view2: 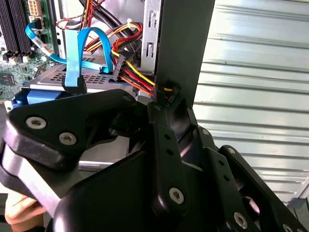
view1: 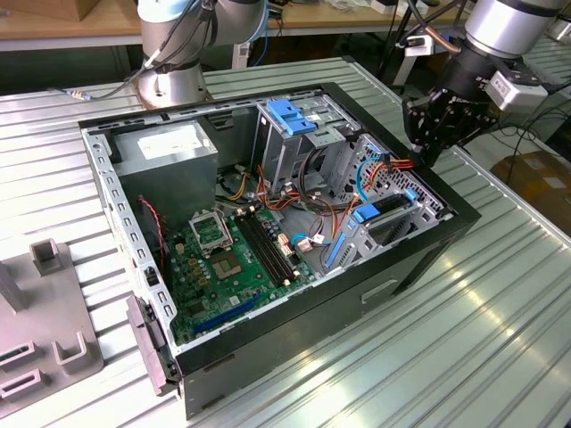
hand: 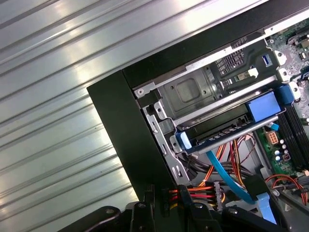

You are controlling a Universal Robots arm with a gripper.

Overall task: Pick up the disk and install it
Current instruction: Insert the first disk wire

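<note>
Gripper [view1: 426, 147] position: you will find it at the upper edge of the open computer case [view1: 419, 267], partway along the side toward the exterior view's right, with the arm's black wrist body directly above it. In both wrist views the black fingers [view2: 164, 125] stand drawn close together around a black power connector [hand: 170, 197] with red, yellow and black wires [hand: 198, 191]; you cannot tell with certainty whether they clamp it or merely touch it. Locate the disk [view1: 385, 217] inside the case, lying flat in the drive bay just below the gripper, beside the case wall; its blue plastic frame [hand: 263, 107] shows along the edge in the first wrist view, and its grey perforated metal face [view2: 72, 77] shows in the second wrist view. A light blue data cable [view2: 79, 53] loops over the disk and runs down to a black plug at its edge. Note the green motherboard [view1: 232, 259] on the case floor, the grey power supply box [view1: 169, 147] at the far corner, and the upright metal drive cage with a blue latch [view1: 290, 116] near the far wall. The case rests on a ribbed metal table [view1: 500, 321], with grey fixtures [view1: 45, 339] at the table edge toward the exterior view's left.
</note>
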